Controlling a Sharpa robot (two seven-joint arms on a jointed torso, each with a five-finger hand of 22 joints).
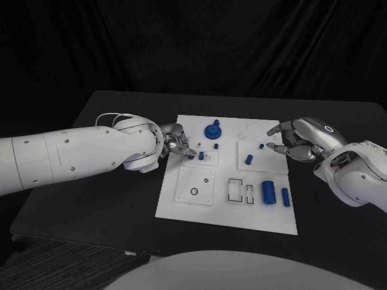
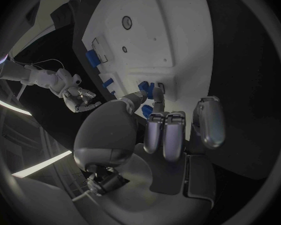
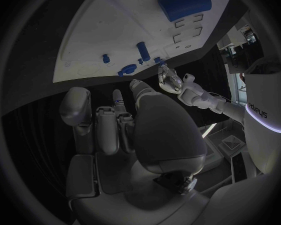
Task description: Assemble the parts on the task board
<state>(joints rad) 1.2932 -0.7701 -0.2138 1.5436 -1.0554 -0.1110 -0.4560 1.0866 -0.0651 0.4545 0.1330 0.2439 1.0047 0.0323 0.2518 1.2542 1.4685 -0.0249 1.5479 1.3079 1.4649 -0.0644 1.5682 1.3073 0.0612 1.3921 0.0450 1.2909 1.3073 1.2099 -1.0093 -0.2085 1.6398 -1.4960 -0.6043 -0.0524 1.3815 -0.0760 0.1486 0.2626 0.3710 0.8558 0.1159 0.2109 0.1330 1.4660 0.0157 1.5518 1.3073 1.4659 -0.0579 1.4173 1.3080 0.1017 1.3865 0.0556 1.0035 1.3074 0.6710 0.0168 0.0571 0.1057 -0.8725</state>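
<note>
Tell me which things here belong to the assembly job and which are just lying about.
Job:
task board
blue parts on it, such as the large cylinder and the round knobbed piece
left hand, fingers at a small blue part
right hand

Lying about:
Nothing; there is just the black table.

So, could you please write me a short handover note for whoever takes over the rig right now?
Left hand: at the task board's left edge, fingertips on a small blue part at the fixture there; whether it grips it I cannot tell.
Right hand: fingers curled in, holding nothing, hanging over the board's right edge.
Parts: blue knob piece stands near the far edge; short blue peg at mid-board; large blue cylinder and slimmer blue pin lie near the right edge.
Done: unclear.
Left: loose parts not yet fitted.
</note>
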